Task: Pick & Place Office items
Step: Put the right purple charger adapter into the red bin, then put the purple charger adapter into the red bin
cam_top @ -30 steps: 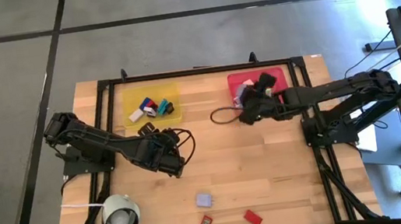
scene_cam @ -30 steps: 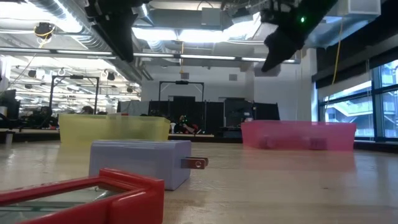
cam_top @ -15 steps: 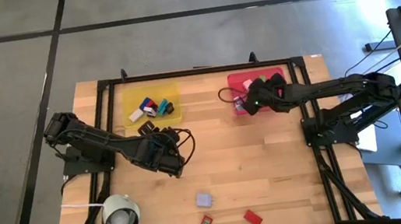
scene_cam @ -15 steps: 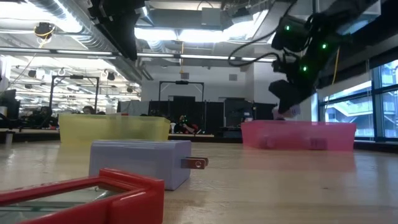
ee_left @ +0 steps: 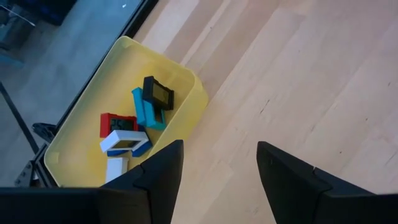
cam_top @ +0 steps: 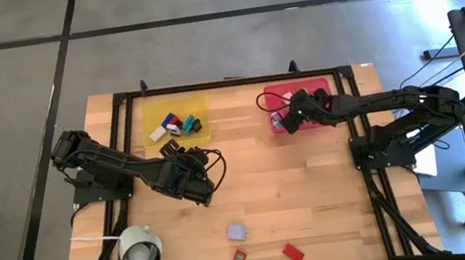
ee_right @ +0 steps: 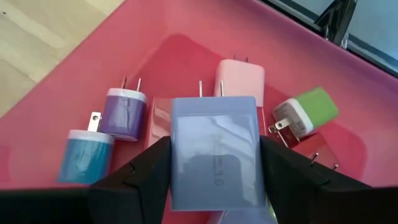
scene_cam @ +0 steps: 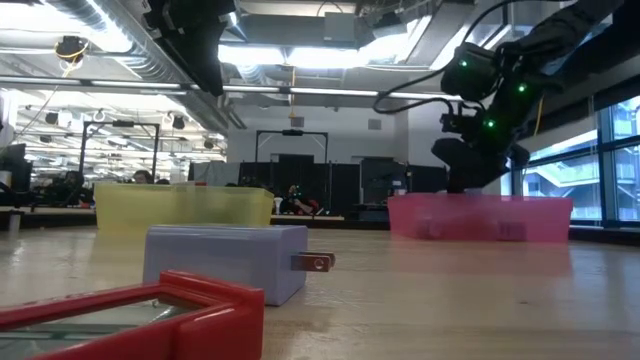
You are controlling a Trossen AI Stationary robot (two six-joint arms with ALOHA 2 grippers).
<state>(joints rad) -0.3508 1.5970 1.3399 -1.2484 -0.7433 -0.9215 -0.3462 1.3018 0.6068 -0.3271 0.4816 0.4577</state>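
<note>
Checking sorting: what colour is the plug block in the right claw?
Lilac-blue plug block, clearest in the right wrist view.

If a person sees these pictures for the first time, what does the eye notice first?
First, the right gripper over the red tray at the table's far right, shut on a lilac charger above the chargers already lying inside. Next, the yellow tray at the far left, holding small coloured items. The left gripper waits open, empty, over the bare wooden table near the middle.
</note>
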